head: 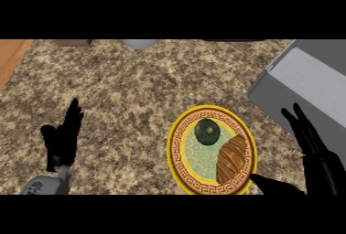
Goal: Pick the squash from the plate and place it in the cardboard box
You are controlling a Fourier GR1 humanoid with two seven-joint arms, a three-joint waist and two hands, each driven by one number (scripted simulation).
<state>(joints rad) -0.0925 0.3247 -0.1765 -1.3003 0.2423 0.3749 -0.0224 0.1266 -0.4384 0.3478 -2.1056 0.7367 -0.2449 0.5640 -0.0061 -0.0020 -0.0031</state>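
Observation:
A dark green round squash (207, 131) lies on the upper part of a yellow-rimmed patterned plate (178, 157) on the granite counter. A brown ridged bread-like item (232, 157) shares the plate, just below and right of the squash. My right hand (316, 155) stands open to the right of the plate, fingers straight up and thumb pointing toward the plate's lower rim; it touches nothing. My left hand (62, 139) rests open at the lower left, fingers up, well apart from the plate. A grey box (307, 82) sits at the upper right.
A wooden surface (12, 57) borders the counter at the upper left. A pale rounded object (140, 43) and a brownish block (73, 42) sit at the far edge. Bare granite stretches between my left hand and the plate.

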